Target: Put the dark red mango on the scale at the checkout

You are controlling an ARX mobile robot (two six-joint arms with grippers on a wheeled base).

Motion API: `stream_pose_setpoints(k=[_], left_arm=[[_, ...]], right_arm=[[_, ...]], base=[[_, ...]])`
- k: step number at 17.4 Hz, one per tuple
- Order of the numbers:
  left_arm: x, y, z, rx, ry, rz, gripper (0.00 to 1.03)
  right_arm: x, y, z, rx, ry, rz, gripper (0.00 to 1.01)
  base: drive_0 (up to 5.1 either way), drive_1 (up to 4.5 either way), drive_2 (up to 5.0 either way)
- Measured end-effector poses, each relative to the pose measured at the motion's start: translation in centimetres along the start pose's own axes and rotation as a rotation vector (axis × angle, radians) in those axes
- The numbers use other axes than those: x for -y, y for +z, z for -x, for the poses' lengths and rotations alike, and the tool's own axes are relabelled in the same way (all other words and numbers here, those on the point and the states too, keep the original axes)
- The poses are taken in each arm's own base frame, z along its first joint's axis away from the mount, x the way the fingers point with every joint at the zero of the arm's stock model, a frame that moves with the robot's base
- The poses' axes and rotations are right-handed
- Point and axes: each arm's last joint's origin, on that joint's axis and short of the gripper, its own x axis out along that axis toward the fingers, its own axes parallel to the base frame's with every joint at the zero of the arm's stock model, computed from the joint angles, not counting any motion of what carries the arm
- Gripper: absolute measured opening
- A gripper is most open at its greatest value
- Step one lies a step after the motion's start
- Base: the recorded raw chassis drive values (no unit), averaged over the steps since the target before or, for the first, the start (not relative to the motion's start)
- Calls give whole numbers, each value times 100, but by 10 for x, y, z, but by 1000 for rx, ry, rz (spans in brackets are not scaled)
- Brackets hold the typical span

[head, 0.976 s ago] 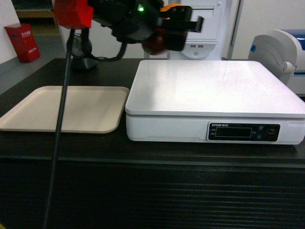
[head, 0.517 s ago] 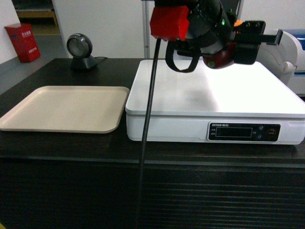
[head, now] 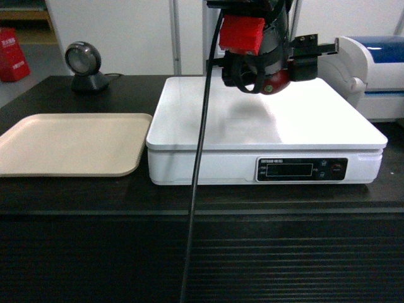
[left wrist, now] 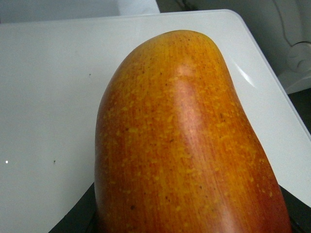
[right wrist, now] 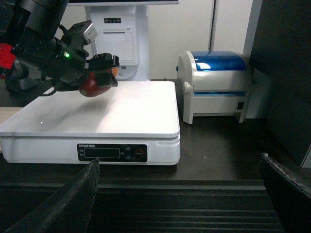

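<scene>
Presently: left gripper (head: 284,71), fingers clamped on glossy dark red mango (right wrist: 95,85), above flat white square platform scale (head: 265,117); best lowered gently before release.

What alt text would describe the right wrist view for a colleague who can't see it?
The left claw holds the dark red mango just above the white scale, not touching its platform. The scale sits on the black checkout counter, beside a white and blue printer.

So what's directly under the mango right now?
The white scale platform, bare, with the mango held above it in the left claw. The spot right below is partly hidden by the claw.
</scene>
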Motion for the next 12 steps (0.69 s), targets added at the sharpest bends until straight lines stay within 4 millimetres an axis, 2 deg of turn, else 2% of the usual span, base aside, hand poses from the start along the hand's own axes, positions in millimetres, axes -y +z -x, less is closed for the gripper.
stream_pose_setpoints(k=[4, 8, 9, 12], left_arm=[[-7, -9, -20, -41, 101, 47, 60], [-9, -15, -24, -65, 140, 19, 60], [-9, -16, -25, -52, 135, 18, 66], [-10, -19, -26, -36, 118, -4, 95]], right_arm=[[0, 0, 0, 0, 0, 0, 98], [0, 0, 0, 0, 0, 0, 98], [0, 0, 0, 0, 0, 0, 98], [0, 0, 0, 0, 0, 0, 98]], base=[[0, 0, 0], [0, 0, 0], [0, 0, 0], [0, 0, 0]])
